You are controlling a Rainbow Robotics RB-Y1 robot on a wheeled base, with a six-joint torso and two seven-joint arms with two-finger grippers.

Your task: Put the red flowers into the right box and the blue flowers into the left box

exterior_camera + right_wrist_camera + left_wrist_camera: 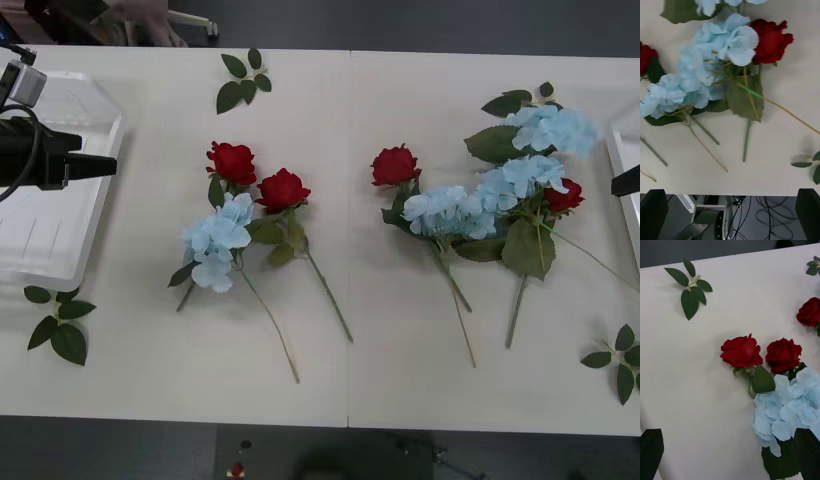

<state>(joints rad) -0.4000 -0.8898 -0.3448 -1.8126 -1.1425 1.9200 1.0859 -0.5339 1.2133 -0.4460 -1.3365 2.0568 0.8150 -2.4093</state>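
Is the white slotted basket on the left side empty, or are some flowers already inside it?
Empty. The left box shows a bare white floor; every flower lies on the table.

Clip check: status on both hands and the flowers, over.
Left hand open, empty, over the left box. Right hand open, empty, at table's right edge. Red flowers and blue flowers all on the table, intermixed, stems overlapping.

Two red roses [762, 352] lie side by side on the white table [696, 390], a pale blue flower cluster [788, 410] touching them just beside their leaves. A third rose [810, 312] (partly cut off) lies apart. A leaf sprig [690, 285] rests well away. The left gripper [730, 452] has its black fingers [651, 450] spread wide.
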